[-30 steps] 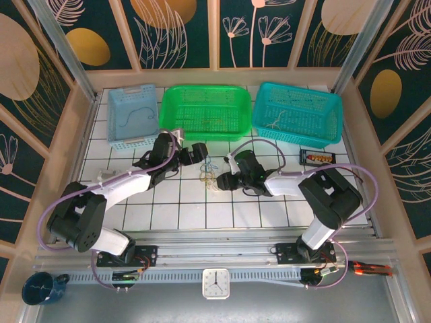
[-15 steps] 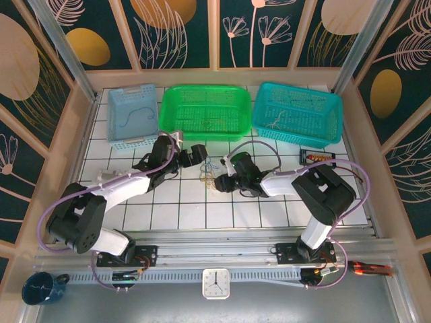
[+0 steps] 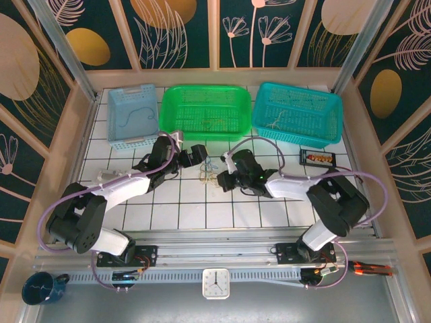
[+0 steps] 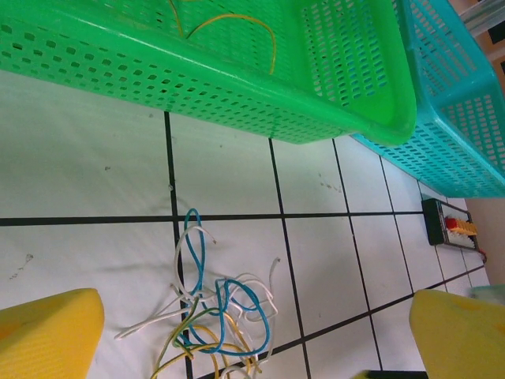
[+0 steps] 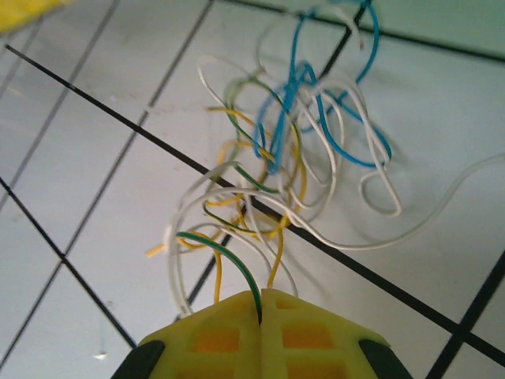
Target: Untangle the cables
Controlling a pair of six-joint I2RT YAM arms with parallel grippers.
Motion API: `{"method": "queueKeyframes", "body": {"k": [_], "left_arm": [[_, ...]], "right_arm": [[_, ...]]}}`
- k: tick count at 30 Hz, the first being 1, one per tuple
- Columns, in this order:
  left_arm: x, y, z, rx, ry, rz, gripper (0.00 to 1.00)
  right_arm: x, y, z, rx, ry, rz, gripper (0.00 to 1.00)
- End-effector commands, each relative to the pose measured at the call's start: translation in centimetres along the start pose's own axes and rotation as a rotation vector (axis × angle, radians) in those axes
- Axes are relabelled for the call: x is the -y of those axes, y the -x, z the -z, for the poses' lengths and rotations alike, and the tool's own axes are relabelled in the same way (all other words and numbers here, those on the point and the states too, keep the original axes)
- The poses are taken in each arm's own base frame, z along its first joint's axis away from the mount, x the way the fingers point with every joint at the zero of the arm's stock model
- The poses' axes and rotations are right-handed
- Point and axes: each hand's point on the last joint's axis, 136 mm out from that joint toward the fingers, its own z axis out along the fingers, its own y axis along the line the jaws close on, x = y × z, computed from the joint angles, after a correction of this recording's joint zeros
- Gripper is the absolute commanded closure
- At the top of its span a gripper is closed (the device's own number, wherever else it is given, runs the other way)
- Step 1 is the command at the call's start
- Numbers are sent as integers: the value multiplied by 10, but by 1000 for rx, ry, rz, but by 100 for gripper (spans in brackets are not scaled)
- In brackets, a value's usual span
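R gripper [image 5: 261, 306] is pinching shut on a green wire [image 5: 239, 263] at bottom centre of its wrist view, prob. to draw one strand free. The cables [image 5: 292, 158] are lying knotted mid-frame on the tiles [image 5: 79, 142]. L gripper [image 4: 254, 332] is hanging wide open w/ pads flanking the heap, likely ready to pin the rest.

Cables [image 3: 207, 169] on table [image 3: 236, 214] before middle basket [image 4: 197, 71]

The cables [image 5: 276, 174] are blue, white, yellow and green strands on a white surface [image 4: 79, 158] crossed by black grid lines. The right gripper [image 5: 261, 312] has yellow jaws. The green basket [image 4: 197, 71], teal basket [image 4: 465, 110] and pale blue basket [image 3: 133, 116] are all perforated. Along the top of the frame, the wall panels [image 3: 182, 27] are dark teal with gold ovals and pale leaf outlines.
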Motion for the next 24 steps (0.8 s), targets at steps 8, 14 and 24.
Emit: {"method": "queueKeyframes", "body": {"k": [8,14,24], "left_arm": [[16,-13,-13,-86,-98,-56,1],[11,-23,-17,-117,-107,-57,1],[21,-21,5,-63,-171,-56,4]], "right_arm": [[-9,31,47,112,-55,40,100],[-19,52,61,192,-31,38,100],[-6,33,35,134,-41,8,100]]}}
